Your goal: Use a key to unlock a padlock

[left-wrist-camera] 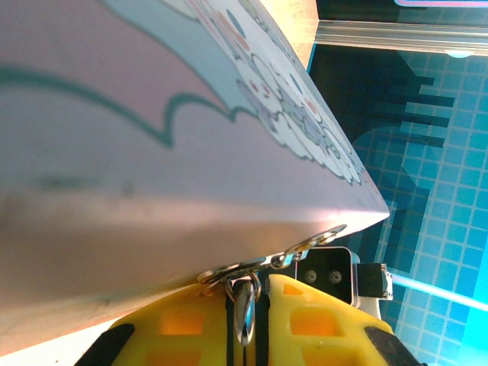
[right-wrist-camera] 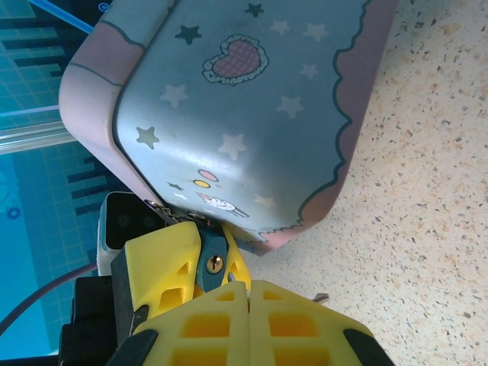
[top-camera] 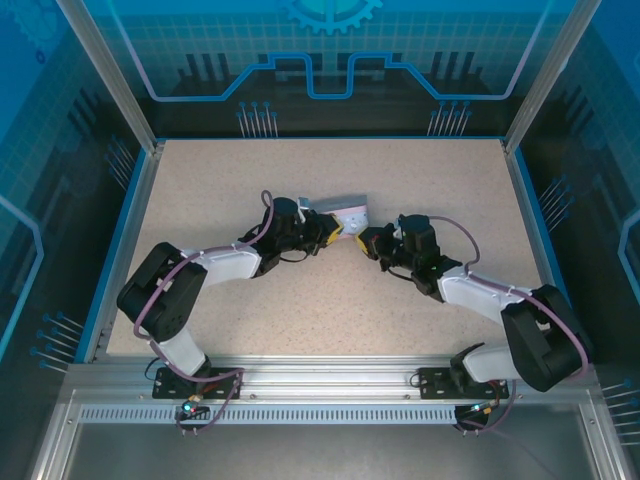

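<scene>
The pale blue and pink cartoon tin (top-camera: 343, 209) lies at mid-table with both grippers at its near corner. My left gripper (top-camera: 334, 233) is shut on the small padlock (left-wrist-camera: 245, 309), which hangs from the tin's (left-wrist-camera: 152, 152) metal hasp (left-wrist-camera: 305, 245). In the right wrist view the padlock's bluish body (right-wrist-camera: 213, 255) shows its brass keyhole, clamped between the left arm's yellow fingers (right-wrist-camera: 156, 263). My right gripper (right-wrist-camera: 249, 287) is shut on the thin key (right-wrist-camera: 321, 298). The key's tip sits just below and right of the keyhole, outside it.
The speckled tabletop (top-camera: 330, 300) spreads around the tin (right-wrist-camera: 244, 99). Aluminium frame posts (top-camera: 105, 75) and blue panels wall in the table. The right arm's wrist camera (left-wrist-camera: 329, 276) sits close behind the padlock.
</scene>
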Robot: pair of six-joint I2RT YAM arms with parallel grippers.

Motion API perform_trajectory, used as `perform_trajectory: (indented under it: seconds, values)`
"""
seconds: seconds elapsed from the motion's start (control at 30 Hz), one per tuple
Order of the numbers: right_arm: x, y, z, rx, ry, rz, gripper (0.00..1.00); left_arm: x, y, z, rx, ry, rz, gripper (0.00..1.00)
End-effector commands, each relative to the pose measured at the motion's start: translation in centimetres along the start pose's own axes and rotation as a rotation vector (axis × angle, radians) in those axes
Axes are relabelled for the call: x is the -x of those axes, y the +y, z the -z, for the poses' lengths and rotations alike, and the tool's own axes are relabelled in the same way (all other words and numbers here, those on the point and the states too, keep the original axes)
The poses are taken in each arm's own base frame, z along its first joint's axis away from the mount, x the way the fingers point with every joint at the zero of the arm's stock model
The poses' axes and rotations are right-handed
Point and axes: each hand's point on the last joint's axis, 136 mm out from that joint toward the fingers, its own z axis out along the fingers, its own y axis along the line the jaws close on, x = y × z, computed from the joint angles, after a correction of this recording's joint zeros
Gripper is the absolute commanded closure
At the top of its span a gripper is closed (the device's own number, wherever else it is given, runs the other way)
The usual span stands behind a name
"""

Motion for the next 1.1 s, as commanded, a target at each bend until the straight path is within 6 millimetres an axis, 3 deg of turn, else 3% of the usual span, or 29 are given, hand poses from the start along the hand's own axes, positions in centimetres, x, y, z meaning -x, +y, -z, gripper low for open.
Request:
perform_trajectory:
  seconds: [0.0, 0.43, 1.07]
  values:
    - [-0.4, 1.8, -0.5, 0.044, 0.01, 0.006, 1.0, -0.2, -2.0, 0.5, -0.056, -0.007, -0.039, 1.0]
    - [-0.6, 2.6, -1.4, 0.06, 0.018, 0.003, 1.0, -0.3, -2.3, 0.5, -0.061, -0.008, -0.045, 1.0]
    - [-0.6, 2.3, -1.9, 0.056, 0.02, -0.006, 1.0, -0.4, -2.6, 0.4, -0.064, -0.004, -0.047, 1.0]
